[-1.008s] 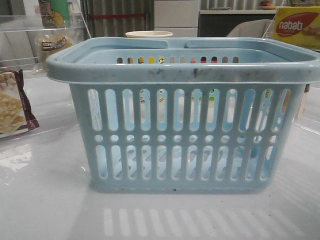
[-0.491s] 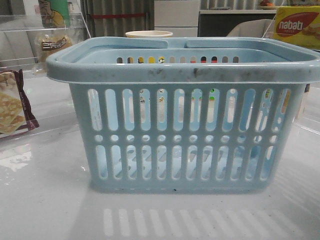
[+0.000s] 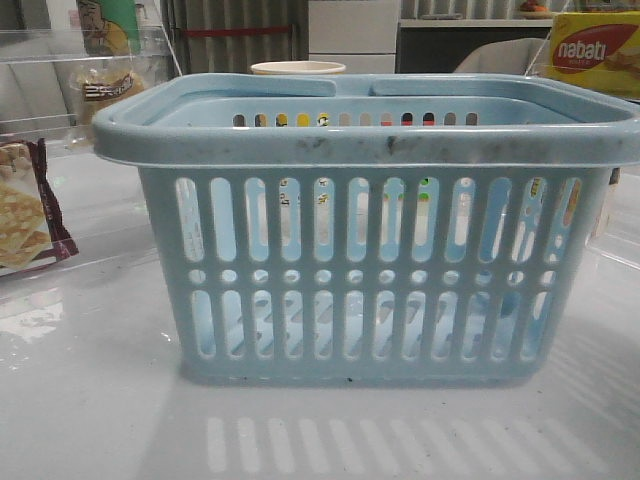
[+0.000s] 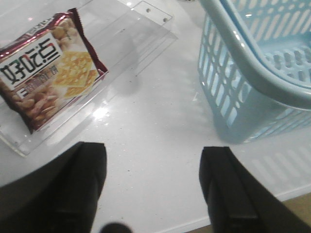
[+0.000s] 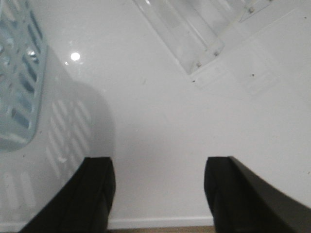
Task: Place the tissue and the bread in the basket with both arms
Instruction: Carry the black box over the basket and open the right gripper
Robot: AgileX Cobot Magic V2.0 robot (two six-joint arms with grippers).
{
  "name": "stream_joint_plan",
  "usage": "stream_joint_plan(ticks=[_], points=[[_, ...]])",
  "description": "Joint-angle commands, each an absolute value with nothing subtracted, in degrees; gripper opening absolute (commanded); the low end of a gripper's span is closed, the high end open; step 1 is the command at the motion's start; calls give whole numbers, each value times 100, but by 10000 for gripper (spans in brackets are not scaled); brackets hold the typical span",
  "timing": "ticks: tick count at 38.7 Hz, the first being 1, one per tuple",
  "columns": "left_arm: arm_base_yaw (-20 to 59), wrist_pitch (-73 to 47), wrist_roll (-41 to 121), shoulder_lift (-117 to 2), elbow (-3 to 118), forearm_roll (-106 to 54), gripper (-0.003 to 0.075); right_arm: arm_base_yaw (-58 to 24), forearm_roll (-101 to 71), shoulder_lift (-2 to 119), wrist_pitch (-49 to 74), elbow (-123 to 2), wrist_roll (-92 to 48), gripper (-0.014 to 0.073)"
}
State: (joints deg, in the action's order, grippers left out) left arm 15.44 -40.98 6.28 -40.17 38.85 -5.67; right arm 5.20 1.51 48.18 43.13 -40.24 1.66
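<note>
Looking for the bread first: one wrapped bun with a dark label band, far back on the left behind clear acrylic, past the basket's left rim corner. Only the front view shows it, small and partly cut off by the rim, so I can't call its long axis.

Tissue: not visible in any view. Can't place it.

Basket: one, light blue, centre of the tabletop, upright, handles folded down. Through the slots I can't make out anything clearly lying inside, so my read is neither item is in yet.

Left claw: jaws spread wide, nothing between them, hovering over bare tabletop. Its wrist view has the basket close by on one side and a cracker packet on a clear tray on the other. Bread isn't in that view.

Right claw: also wide open and empty, above bare tabletop beside the basket's wall, with a clear acrylic piece further out.

Key relation: bread sits on the left side, so the left arm looks the nearer one, and it would have to reach forward past the cracker packet.

Count: one bread, one basket, one cracker packet, one yellow nabati box back right, no tissue seen.
</note>
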Motion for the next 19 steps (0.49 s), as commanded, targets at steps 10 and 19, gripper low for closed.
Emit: stream_joint_plan(ticks=[10,19], points=[[1802,-3652,641,-4067,4061,-639,378,1288,187,7640,3546,-6465,212,518],[1802,-3652,641,-4067,4061,-639,349,1288,90,9205,3503,-7650,207,518]])
